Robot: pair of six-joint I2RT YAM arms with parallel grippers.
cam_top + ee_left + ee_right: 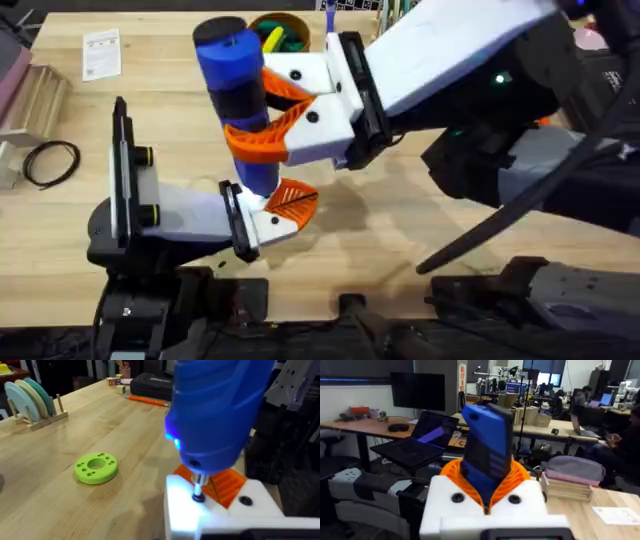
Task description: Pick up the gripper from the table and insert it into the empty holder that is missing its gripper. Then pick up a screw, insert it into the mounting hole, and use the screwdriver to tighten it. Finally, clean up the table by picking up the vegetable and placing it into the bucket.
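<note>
My right gripper (262, 112) reaches across from the right and is shut on the blue screwdriver (235, 75), holding it upright between its orange ribbed pads (520, 477). The screwdriver's silver tip (198, 487) presses into a hole in the white holder (187, 510) on my left gripper (285, 205), and a blue light glows on its body. The orange ribbed gripper (227, 485) sits seated in that holder, just behind the tip. The screw is hidden under the tip. The bucket (298, 22) stands at the table's far edge with yellow and green toys inside. The vegetable is out of view.
A bright green disc with holes (96, 467) lies on the wooden table (420, 240) beyond my left gripper. Farther off are a plate rack (35, 402), a thin orange tool (147, 401) and a black case (155, 382). A paper sheet (100, 52) and black cable loop (50, 160) lie far left.
</note>
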